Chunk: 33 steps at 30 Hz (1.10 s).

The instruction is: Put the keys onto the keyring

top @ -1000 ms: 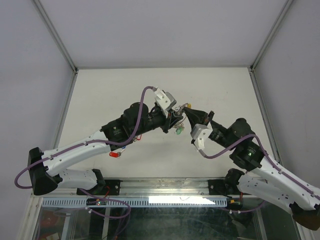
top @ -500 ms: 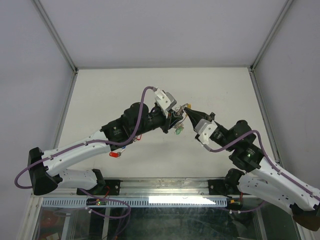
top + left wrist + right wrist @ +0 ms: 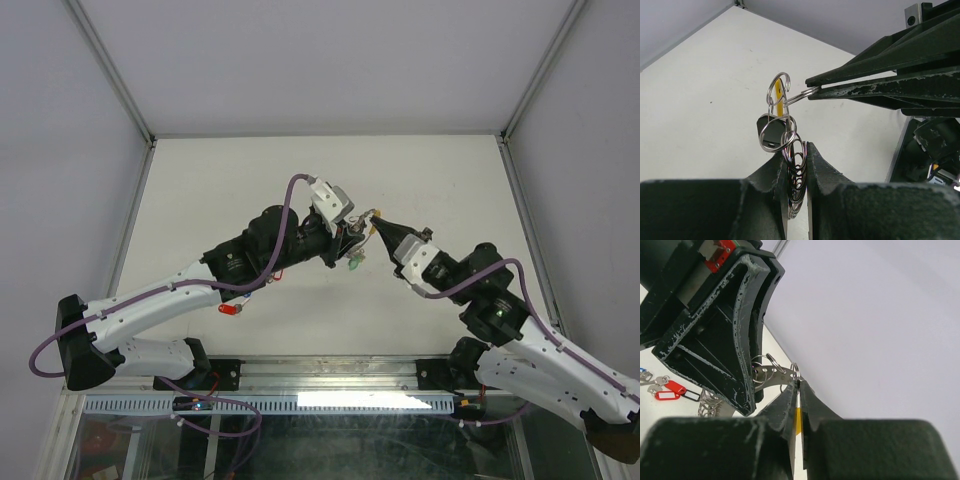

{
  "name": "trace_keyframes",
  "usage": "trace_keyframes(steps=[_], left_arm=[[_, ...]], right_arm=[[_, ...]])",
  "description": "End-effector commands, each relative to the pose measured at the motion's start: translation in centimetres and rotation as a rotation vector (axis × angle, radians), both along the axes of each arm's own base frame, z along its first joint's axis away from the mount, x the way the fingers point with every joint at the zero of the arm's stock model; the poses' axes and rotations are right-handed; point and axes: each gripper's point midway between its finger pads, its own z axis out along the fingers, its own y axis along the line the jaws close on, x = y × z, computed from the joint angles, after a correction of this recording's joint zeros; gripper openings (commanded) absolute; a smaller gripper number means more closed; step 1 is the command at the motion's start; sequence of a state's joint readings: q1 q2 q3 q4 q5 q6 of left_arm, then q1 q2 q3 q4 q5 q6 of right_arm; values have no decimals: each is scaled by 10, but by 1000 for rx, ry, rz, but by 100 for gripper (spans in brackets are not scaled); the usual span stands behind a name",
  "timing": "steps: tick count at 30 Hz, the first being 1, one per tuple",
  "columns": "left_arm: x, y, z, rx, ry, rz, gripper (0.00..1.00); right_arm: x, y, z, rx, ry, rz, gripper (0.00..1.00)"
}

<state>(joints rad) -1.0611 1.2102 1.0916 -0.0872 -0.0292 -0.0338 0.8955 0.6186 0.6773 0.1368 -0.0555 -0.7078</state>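
In the left wrist view my left gripper [image 3: 796, 147] is shut on the keyring [image 3: 796, 167], a bunch of silver wire coils standing between its fingers. A black tag [image 3: 771, 131] and a yellow tag [image 3: 777, 95] hang from small rings above it. My right gripper [image 3: 811, 91] comes in from the right, shut on the thin ring of the yellow-tagged key [image 3: 799, 96]. Seen from the right wrist, the right gripper [image 3: 798, 381] pinches that ring [image 3: 795, 371], with yellow showing between its fingers. Both gripper tips, left gripper [image 3: 350, 240] and right gripper [image 3: 372, 222], meet above the table's middle.
Loose keys with a red tag [image 3: 231, 309] lie on the white table [image 3: 220, 190] near the left arm. Red tags [image 3: 667, 395] and a black tag [image 3: 690, 395] show in the right wrist view. A green tag [image 3: 355, 265] hangs below the left gripper.
The right wrist has swung round and its forearm has shifted, while its fingertips stay at the left gripper's tips. The left arm has not moved.
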Motion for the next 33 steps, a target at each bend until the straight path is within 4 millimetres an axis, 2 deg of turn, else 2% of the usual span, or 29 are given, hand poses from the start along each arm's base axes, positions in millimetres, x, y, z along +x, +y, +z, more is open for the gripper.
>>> trace_keyframes(steps=[1,7,25,33], left_arm=[[2,-1,49,-101,-79,11,0],[1,-2,48,-102,-75,2,0],[0,-3,46,-99,-70,-3,0],[0,-4,45,-96,-69,-6,0]], right_arm=[[7,-6,9,53,1,-50,7],[8,-4,12,64,3,-47,14],[6,2,13,79,3,-16,18],[5,2,14,83,-6,-14,27]])
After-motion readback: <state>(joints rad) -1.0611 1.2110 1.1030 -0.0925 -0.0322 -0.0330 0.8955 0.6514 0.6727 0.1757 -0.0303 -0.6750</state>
